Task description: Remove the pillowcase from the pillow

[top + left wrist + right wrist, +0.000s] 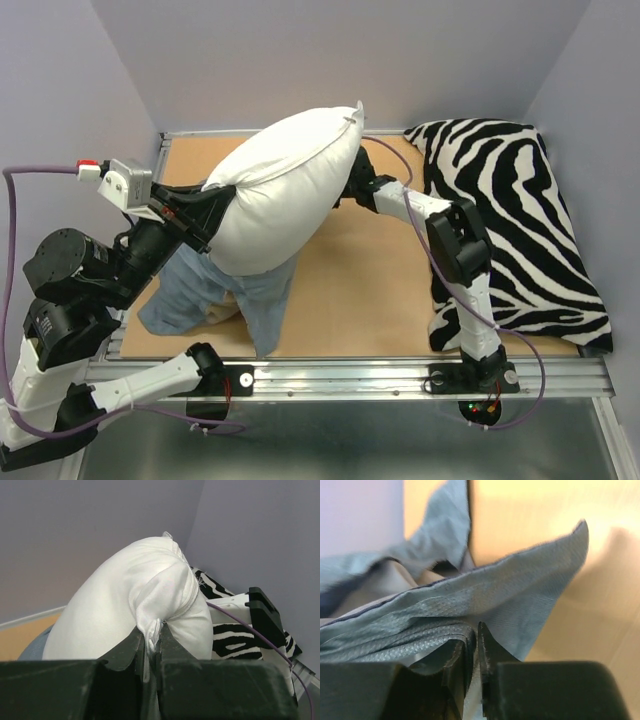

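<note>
Nearest the lens, the left hand [151, 634] is clenched on a pinch of white cloth at the seam of the big plump plain white pillow [115, 605]. The pillow bulges up and away from the dark fingers [131, 647]. The right hand [470, 641] is clenched too, and grasps a fold of the soft blue-grey fabric pillowcase [495, 600], which fans out beyond its tips. From above, the left hand sits against the pillow's left flank. The right hand's tips are hidden behind the pillow's right side.

The pillow [285, 190] slants from its near end up to a corner at the far side. The pillowcase [200, 290] lies bunched on the worktop under and in front of the pillow's near end. Whether that end sits inside the case cannot be told.

There is one pillow, one pillowcase, one black-and-white zebra-striped cushion [510, 220] and two arms. The cushion lies to the right of the pillow, apart from it, beyond the right arm.

The tan board worktop [370, 290] shows between the pillow and the cushion. A silver metal rail [350, 378] runs along the edge nearer than the pillow. Plain pale lilac walls [330, 50] stand behind the pillow and to both sides.
</note>
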Robot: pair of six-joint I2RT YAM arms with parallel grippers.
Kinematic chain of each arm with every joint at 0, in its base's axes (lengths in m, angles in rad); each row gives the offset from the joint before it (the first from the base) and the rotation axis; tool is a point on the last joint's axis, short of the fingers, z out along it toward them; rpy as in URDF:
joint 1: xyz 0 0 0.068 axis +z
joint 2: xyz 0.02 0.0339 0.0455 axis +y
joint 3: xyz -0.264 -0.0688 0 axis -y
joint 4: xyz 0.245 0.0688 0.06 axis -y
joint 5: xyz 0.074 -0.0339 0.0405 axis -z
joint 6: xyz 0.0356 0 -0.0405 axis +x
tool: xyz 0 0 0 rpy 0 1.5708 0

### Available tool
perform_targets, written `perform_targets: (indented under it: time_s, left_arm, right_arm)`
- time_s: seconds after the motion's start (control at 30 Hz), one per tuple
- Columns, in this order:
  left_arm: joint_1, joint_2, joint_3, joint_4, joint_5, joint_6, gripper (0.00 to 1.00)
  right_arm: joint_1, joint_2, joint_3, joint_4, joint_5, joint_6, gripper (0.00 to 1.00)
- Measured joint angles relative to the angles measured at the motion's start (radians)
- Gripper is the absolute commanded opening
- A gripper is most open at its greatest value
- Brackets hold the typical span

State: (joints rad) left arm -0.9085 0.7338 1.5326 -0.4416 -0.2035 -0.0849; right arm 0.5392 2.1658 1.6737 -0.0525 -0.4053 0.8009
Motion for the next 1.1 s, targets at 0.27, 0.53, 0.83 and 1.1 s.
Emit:
perform_targets:
  time_s: [0.27,0.53,0.83,1.1]
  left_arm:
    - [-0.002,-0.068,-0.126,0.133,-0.092,-0.007,0.0]
    - [-0.002,-0.058,-0.256,0.394,-0.302,-0.053,0.0]
    - [-0.005,0.288,-0.236,0.548,-0.408,-0.136,0.0]
    - [-0.002,0.477,-0.322,0.603,-0.261,-0.261,0.15]
  right_arm:
    - [0.051,0.058,0.013,-0.068,-0.088,-0.126,0.63]
    - [-0.15,-0.326,-0.169,-0.124,-0.028,-0.074,0.81]
    - [-0.232,-0.742,-0.164,-0.155,0.134,-0.052,0.9]
    - [-0.245,-0.748,-0.195,-0.242,0.172,-0.087,0.93]
